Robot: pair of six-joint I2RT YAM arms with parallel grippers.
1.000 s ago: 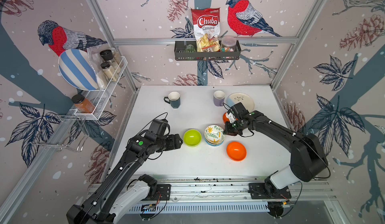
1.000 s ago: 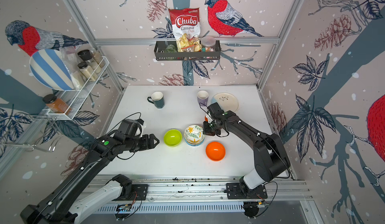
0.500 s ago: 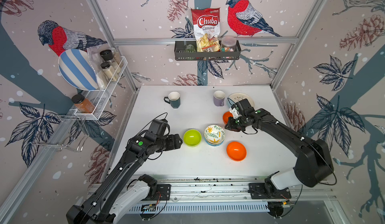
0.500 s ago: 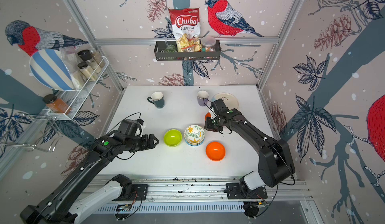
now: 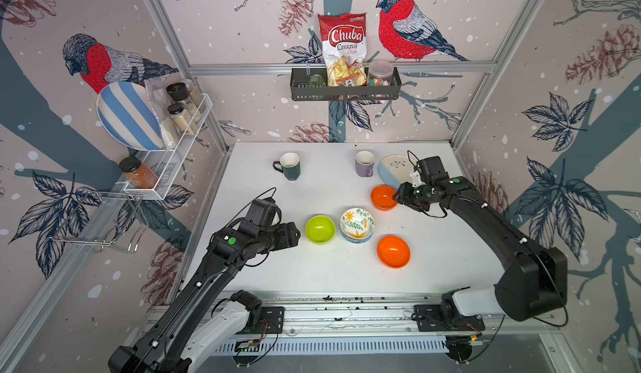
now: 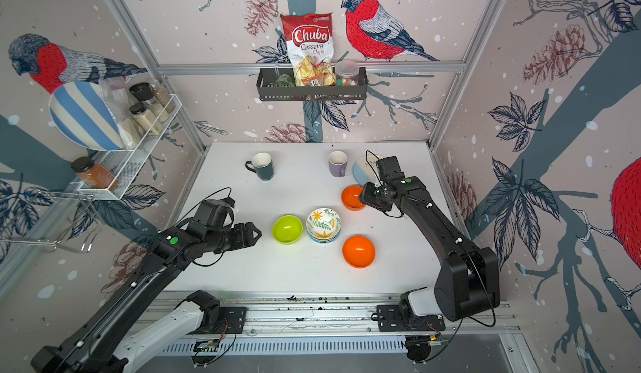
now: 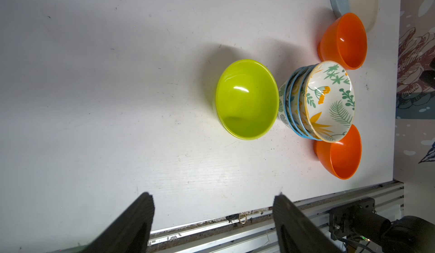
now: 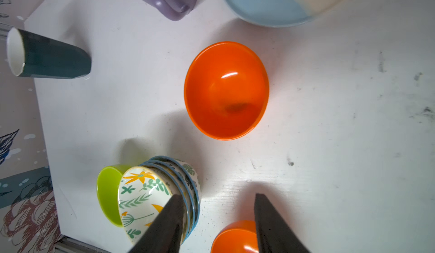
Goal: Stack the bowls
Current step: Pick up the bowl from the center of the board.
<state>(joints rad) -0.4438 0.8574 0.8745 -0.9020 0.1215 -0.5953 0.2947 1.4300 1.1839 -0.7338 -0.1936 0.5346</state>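
Left jaws wide, empty; left gripper (image 7: 213, 196) hangs near lime-green bowl (image 5: 319, 229). Right jaws parted, nothing between; right gripper (image 8: 219, 196) just beside far orange bowl (image 5: 381, 196). Patterned stack (image 5: 357, 225), about four nested, sits close to lime-green bowl; near orange bowl (image 5: 393, 251) loose beside it. Plain bowls look light, glossy, likely slippery: pinch rim wall, one finger inside. Patterned ones probably chip-prone.

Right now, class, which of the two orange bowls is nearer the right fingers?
The orange bowl beside the plate; the right fingers hover next to it. The other orange bowl sits near the front edge.
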